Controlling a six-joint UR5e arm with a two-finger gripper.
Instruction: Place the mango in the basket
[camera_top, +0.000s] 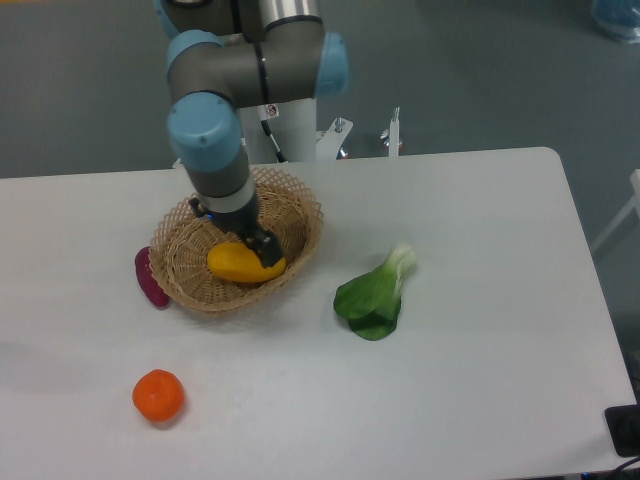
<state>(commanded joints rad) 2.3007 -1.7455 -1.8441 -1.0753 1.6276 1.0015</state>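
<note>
Wicker basket (300, 215), stiff and light, already cradling smooth yellow-orange mango (238, 262): firm, probably slippery, best pinched across its narrow middle. Gripper (263, 252) down at mango's right end; jaws open.

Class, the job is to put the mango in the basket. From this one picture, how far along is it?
Mostly done: the mango already lies inside the basket. In hand: the gripper is down in the basket at the mango; its jaws are open. Left: lifting the arm clear.
</note>
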